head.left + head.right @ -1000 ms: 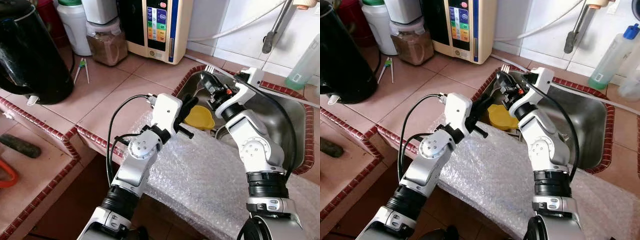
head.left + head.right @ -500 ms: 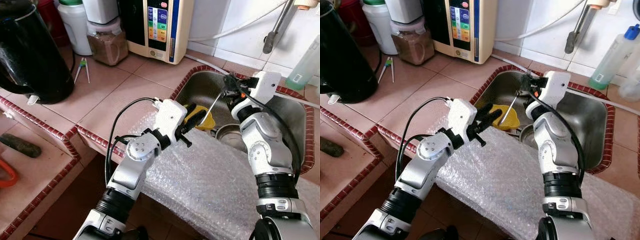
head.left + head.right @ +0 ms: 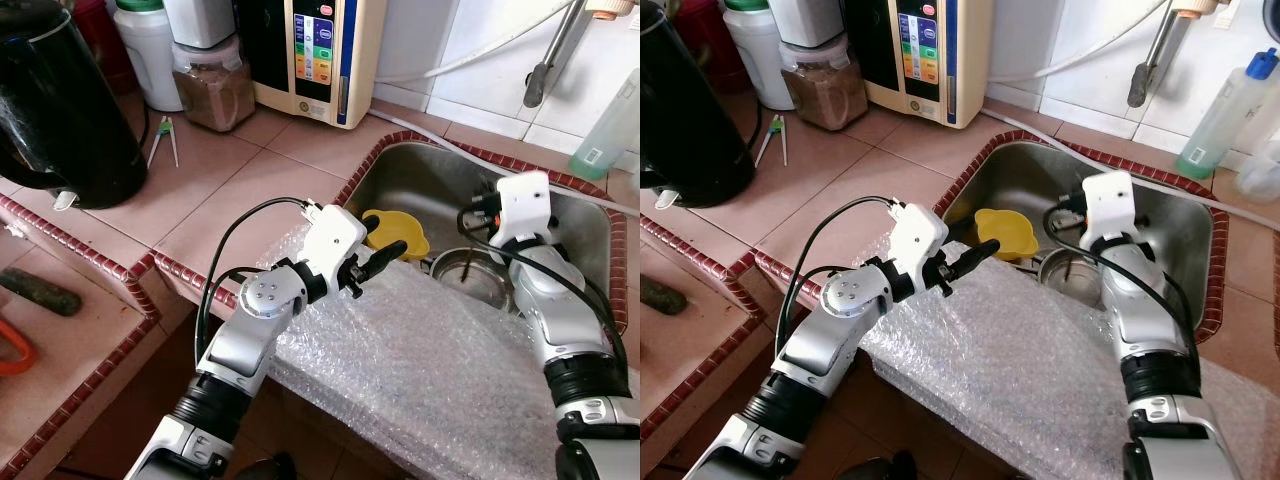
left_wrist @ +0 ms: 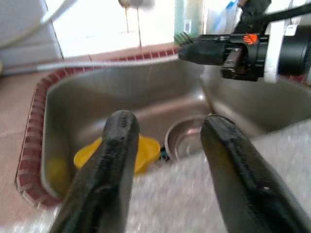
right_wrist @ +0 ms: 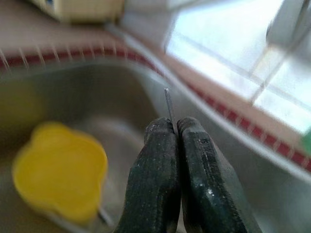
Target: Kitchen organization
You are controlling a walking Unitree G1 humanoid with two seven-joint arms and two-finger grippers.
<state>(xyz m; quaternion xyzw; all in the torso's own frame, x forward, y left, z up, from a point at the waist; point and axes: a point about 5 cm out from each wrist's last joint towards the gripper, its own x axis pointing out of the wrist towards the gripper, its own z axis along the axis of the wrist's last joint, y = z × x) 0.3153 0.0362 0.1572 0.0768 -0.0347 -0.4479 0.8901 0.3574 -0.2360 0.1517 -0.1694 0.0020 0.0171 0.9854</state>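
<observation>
the right end effector (image 5: 176,127) sits over the steel sink (image 3: 420,180) at centre right of the left eye frame, its two black fingers pressed together on a thin metal fork (image 5: 169,108). in the right wrist frame only the tined head, seen edge-on, pokes out from between the fingertips; in the left wrist frame the tines (image 4: 183,38) show at the upper middle, beside the black body of that end effector.

the fork looks light, rigid and smooth, so i'd judge it slippery in a pinch this narrow and likely to swivel if the wrist tips. taking it lower, at the flat middle of the handle, would probably hold it steadier than the very tip.

the left end effector (image 4: 167,133) hovers at the near edge of the sink, above the bubble wrap (image 3: 440,350) spread on the tabletop (image 3: 230,170), its fingers spread apart and holding nothing.

down in the basin lie a yellow flower-shaped lid (image 3: 398,232) and a small steel bowl (image 3: 470,270) just beside it. both seem hard and light; the bowl's rim looks like the easiest place to pinch.
</observation>
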